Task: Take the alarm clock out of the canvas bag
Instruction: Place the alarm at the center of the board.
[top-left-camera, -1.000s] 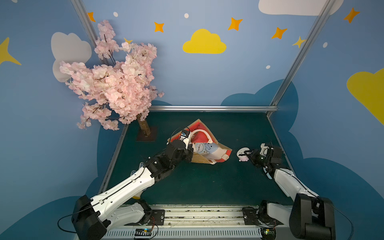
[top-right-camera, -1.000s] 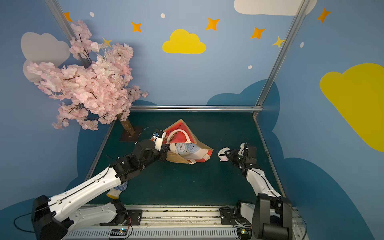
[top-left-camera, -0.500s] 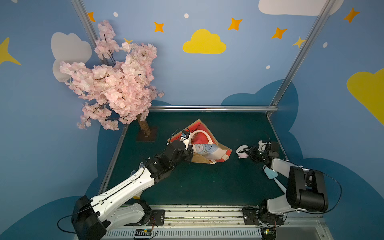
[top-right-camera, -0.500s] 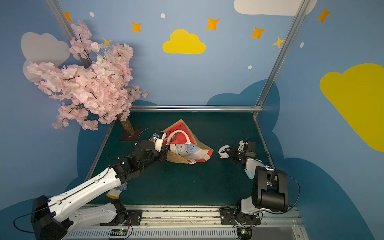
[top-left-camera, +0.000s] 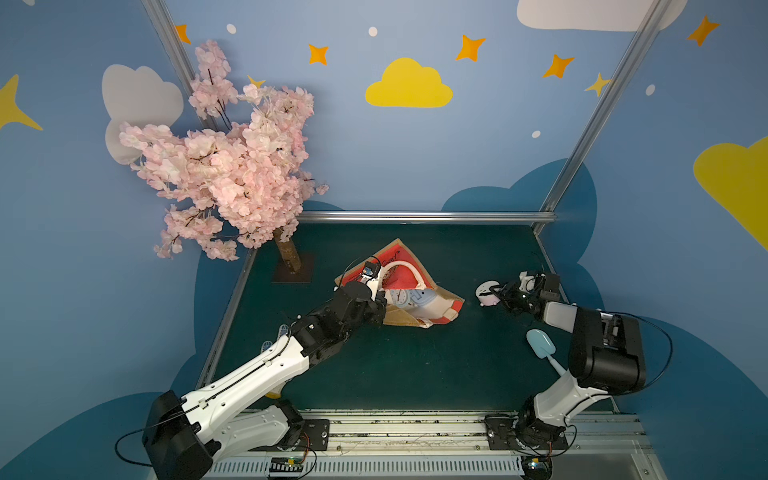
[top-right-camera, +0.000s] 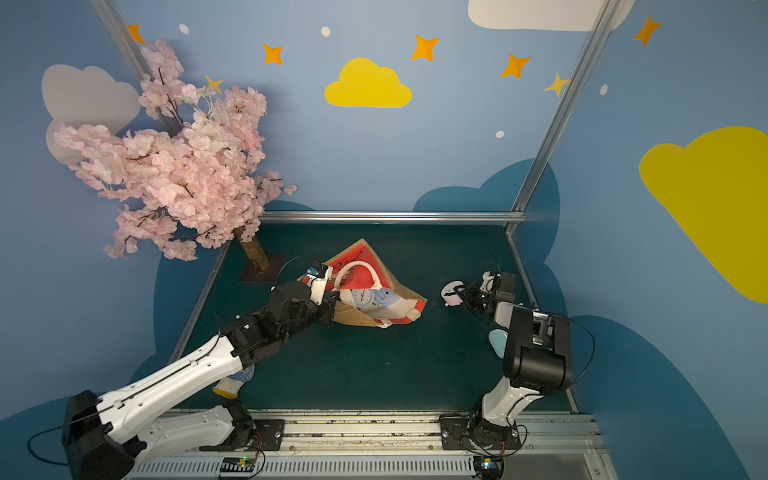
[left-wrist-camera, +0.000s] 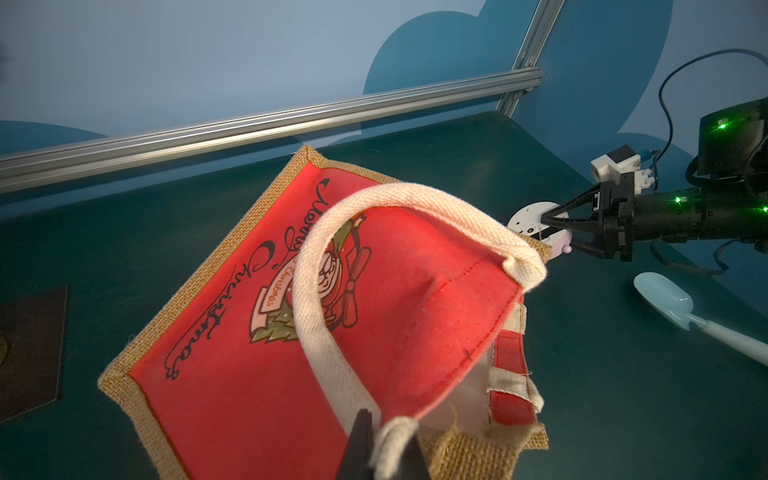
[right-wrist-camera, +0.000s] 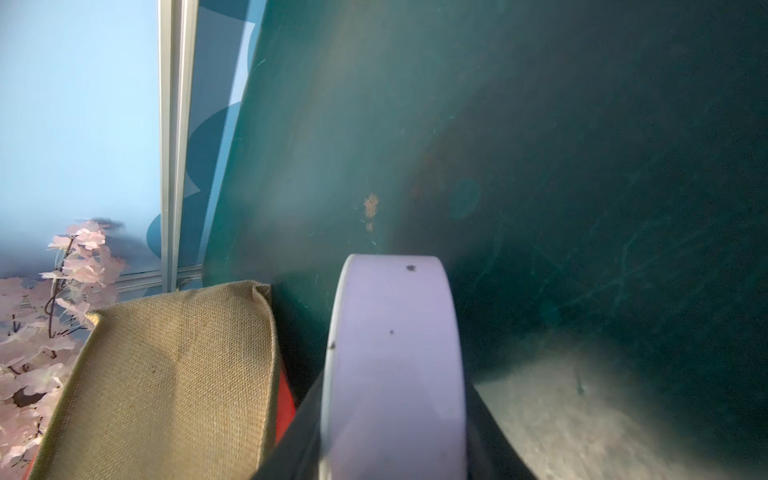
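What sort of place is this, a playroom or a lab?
Likely a robot test booth dressed as a playroom: a left arm and right arm bolted to a rail, cloud-painted walls, a fake blossom tree on a green mat.

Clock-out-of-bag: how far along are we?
Done, it seems: a round white-lilac piece, likely the alarm clock's back, is outside the canvas bag, near the right arm. In hand: right gripper straddles it, grip unclear; left gripper is shut on the rope handle. Remaining: set it down, release, retreat. Caveat: a clock-like dial shows in the bag mouth; can't tell what it is.
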